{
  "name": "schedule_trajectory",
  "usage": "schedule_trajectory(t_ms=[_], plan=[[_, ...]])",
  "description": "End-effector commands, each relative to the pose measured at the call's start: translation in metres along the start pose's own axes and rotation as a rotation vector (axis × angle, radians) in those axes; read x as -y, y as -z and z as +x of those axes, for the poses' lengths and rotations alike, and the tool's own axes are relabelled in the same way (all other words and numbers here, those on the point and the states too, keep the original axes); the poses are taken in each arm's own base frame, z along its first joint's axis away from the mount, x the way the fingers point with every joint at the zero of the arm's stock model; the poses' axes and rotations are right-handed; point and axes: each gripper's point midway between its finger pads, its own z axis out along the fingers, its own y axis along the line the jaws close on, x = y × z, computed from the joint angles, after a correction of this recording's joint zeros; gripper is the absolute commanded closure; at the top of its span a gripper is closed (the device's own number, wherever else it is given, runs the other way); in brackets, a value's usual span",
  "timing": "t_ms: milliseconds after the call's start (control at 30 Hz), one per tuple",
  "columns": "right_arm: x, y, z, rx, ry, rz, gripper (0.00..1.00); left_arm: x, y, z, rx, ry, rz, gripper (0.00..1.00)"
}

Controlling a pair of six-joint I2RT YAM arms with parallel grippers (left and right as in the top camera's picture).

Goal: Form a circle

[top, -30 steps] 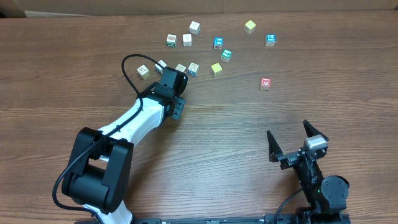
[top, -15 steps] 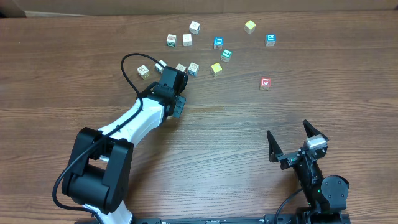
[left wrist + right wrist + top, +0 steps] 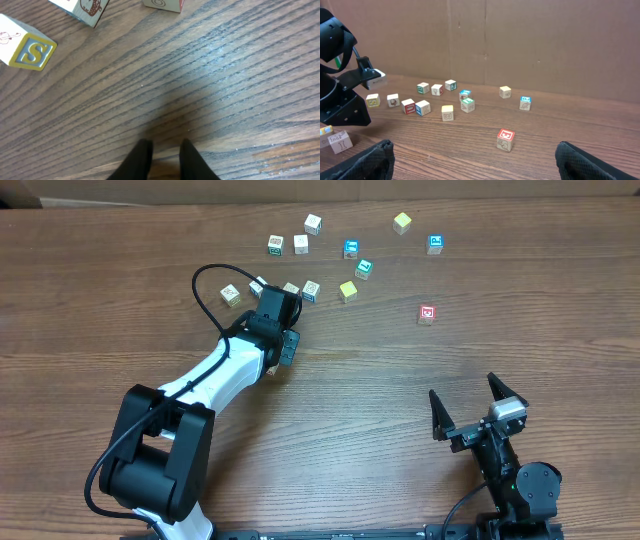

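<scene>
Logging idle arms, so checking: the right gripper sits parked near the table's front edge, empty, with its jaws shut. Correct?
Not quite: its jaws are wide open, not shut. The right gripper is parked near the front edge of the table, empty, as the overhead view shows, with its two fingers spread well apart.

A brown wood-grain table (image 3: 400,400) carries small cubes (image 3: 311,290) scattered over its far half. A red-printed cube (image 3: 427,314) sits alone toward the right. A yellow cube (image 3: 348,290) lies near the middle, with blue-printed cubes (image 3: 351,249) and pale wood cubes (image 3: 301,244) beyond it.
</scene>
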Motion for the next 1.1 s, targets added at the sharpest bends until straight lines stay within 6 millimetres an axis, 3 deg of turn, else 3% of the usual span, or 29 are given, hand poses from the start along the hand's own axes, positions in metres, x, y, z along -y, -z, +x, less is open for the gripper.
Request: schedule_trajectory(t_ms=[0,300,667,1067], plan=[[0.0,0.0,0.002,0.003,0.001,0.002,0.0,-0.003,-0.004,0.006,-0.017,0.029,-0.01,0.75],[0.0,0.0,0.002,0.003,0.001,0.001,0.0,-0.003,-0.004,0.017,-0.058,0.023,-0.008,0.56],[0.0,0.0,0.002,0.003,0.001,0.002,0.0,-0.001,-0.002,0.036,-0.136,0.007,-0.001,0.6],[0.0,0.0,0.002,0.003,0.001,0.002,0.0,0.001,-0.001,0.039,-0.148,-0.059,0.02,0.6]])
